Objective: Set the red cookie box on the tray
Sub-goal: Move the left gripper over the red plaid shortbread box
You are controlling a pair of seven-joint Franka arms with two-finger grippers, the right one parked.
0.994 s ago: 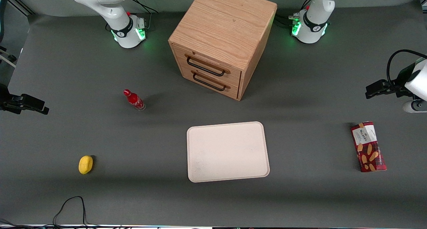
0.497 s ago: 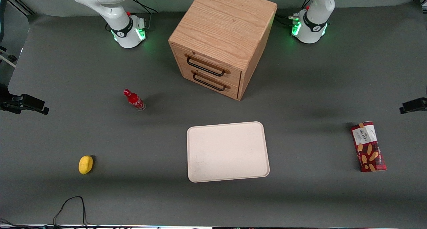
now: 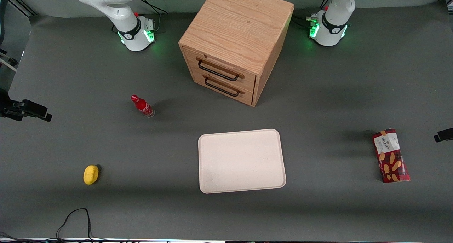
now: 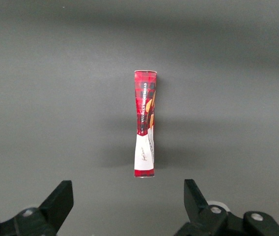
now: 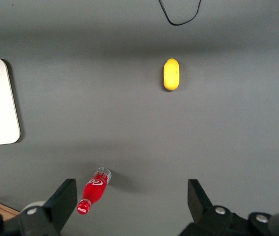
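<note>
Box (image 3: 390,155) rests on its long narrow side on the bench (image 3: 318,207), label facing sideways, well out toward the working arm's end and well apart from the tray (image 3: 242,161), which sits near the middle of the bench, nearer the front camera than the cabinet (image 3: 236,41). The box's long axis runs roughly toward the camera, with the white label end farther from it and the pictured biscuits nearer. In the wrist view the pincer (image 4: 128,204) hangs above the box (image 4: 145,123) with its two fingers spread wide and nothing between them; the box shows lengthwise, roughly centred in the gap, so the fingers look set to close across its slim width, which seems the sensible way to take a long carton. In the front view only a dark tip of the pincer (image 3: 443,135) shows at the picture's edge, beside the box. The task looks barely begun: the box has not been grasped and the tray carries nothing. The likely next step is a descent over the box, then a carry across the bare bench to the tray, with nothing standing between the two. A grip off the carton's middle could let it tilt. By count: one box, one tray, one cabinet with two drawers and two dark handles, one small red bottle (image 3: 142,106) standing toward the parked arm's end, and one yellow lemon-like thing (image 3: 91,174) nearer the camera than the bottle.
</note>
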